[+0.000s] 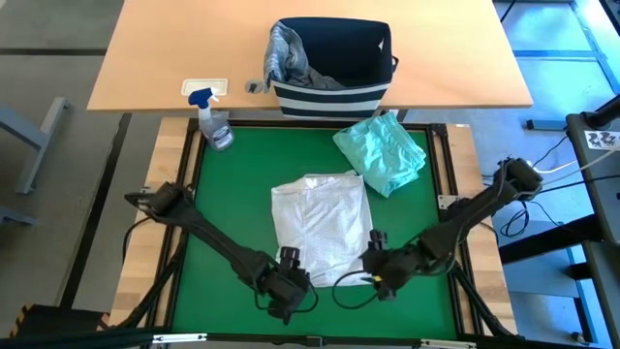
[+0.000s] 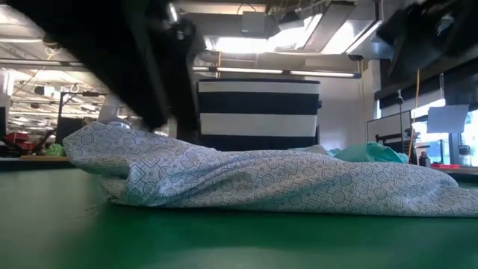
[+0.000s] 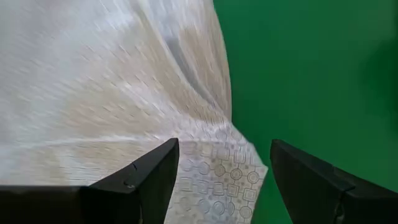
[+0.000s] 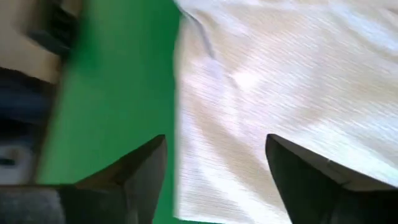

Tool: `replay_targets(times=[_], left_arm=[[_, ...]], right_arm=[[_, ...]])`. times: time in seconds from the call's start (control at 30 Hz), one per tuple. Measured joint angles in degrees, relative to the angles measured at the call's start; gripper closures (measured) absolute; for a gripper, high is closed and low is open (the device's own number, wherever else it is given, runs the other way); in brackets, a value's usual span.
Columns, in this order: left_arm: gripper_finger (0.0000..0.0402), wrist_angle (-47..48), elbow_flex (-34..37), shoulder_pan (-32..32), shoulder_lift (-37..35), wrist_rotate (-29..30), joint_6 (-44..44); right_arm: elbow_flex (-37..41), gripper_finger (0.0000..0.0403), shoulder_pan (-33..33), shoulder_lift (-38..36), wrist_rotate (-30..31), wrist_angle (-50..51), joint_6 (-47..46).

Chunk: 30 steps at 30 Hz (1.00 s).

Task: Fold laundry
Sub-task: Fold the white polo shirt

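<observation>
A white patterned garment [image 1: 320,225] lies crumpled on the green mat [image 1: 223,213]; it also shows in the low view [image 2: 261,179]. My left gripper [image 1: 289,264] is open at its near left corner [image 3: 230,174], with a finger on either side of the corner. My right gripper [image 1: 374,250] is open at its near right edge [image 4: 186,155], and that edge runs between the fingers. A mint-teal garment [image 1: 383,150] lies bunched at the mat's far right. A grey-blue shirt [image 1: 286,53] hangs over the basket's rim.
The navy-and-white striped basket [image 1: 334,92] stands beyond the mat's far edge, on the wooden table. A spray bottle [image 1: 213,121] stands at the mat's far left corner. Bare green mat shows left of the white garment and along the near edge.
</observation>
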<state>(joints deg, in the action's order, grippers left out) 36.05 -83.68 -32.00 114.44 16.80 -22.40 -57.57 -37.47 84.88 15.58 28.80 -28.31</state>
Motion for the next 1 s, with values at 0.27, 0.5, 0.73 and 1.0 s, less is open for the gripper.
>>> replay_targets(times=[0.27,0.5,0.73,1.0], left_arm=[[0.0154,1.62,-0.08,0.96,6.34,0.93,-4.8],[0.0195,1.55,-0.28,1.31,7.74,1.62,-5.79],[0.0306,1.67,-0.13,1.37,7.88,3.08,-6.06],[0.0391,1.07,-0.07,1.39,7.95,2.9,-5.61]], right_arm=[[0.03,0.0114,0.0,7.56,1.98,-0.2,1.07],[0.03,0.0113,-0.07,11.7,0.93,-0.37,1.85],[0.01,0.0113,-0.57,14.05,-2.75,-2.79,2.25],[-0.34,0.0125,0.38,19.91,-0.69,-3.3,1.54]])
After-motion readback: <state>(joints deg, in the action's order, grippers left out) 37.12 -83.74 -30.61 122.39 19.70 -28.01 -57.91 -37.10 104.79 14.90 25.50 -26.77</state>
